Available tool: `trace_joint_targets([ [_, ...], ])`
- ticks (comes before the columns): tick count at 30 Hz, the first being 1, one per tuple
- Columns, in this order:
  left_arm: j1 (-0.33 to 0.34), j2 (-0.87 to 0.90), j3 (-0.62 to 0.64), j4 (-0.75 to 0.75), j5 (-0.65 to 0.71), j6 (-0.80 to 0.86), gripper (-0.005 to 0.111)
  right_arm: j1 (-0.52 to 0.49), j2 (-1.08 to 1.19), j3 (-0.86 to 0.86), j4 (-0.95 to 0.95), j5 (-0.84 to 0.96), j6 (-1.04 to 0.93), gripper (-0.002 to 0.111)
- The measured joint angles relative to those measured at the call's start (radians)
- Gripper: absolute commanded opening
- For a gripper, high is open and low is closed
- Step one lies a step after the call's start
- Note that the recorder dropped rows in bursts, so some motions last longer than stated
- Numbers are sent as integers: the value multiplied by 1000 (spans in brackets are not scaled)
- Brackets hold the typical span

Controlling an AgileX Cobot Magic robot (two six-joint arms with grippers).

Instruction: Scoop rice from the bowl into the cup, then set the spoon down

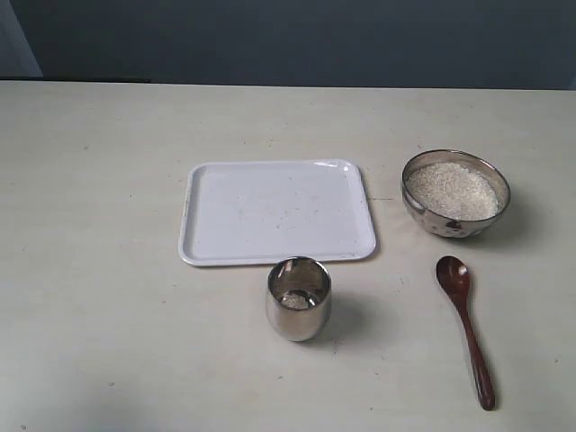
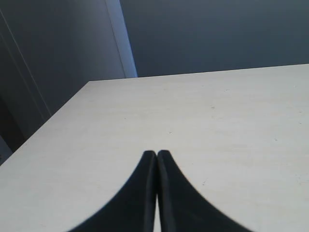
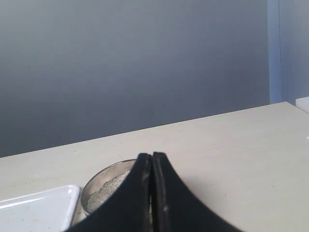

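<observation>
Both hands are pinched tight on my feed with nothing in them: left hand (image 2: 156,153), right hand (image 3: 151,155). In the exterior view the bowl (image 1: 454,225) of rice (image 1: 452,190) sits at the right. The spoon (image 1: 466,328) lies on the desk (image 1: 90,270) at the lower right. The cup (image 1: 299,322) is at the bottom middle, just below the white tray (image 1: 270,207), with a little rice inside.

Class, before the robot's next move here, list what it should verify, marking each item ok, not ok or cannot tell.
1. Spoon lies free, nothing on it: ok.
2. Bowl upright, holding rice: ok.
3. Cup upright, mouth unobstructed: ok.
4. Right gripper open for a grasp: not ok, shut.
5. Left gripper away from the Cup: ok.
6. Amount of rice already in the Cup: cannot tell.
</observation>
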Motion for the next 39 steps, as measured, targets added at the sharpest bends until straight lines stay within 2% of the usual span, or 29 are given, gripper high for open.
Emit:
trace_joint_targets([
  [16, 0, 0, 0, 0, 0, 0, 0, 0, 0, 0, 32, -17, 6, 0],
  [23, 0, 0, 0, 0, 0, 0, 0, 0, 0, 0, 571, -122, 129, 0],
  [27, 0, 0, 0, 0, 0, 0, 0, 0, 0, 0, 677, -148, 151, 0],
  [30, 0, 0, 0, 0, 0, 0, 0, 0, 0, 0, 732, -116, 173, -1],
  [34, 0, 0, 0, 0, 0, 0, 0, 0, 0, 0, 753, 36, 163, -1],
  [39, 0, 0, 0, 0, 0, 0, 0, 0, 0, -91, 749, 263, -79, -1],
])
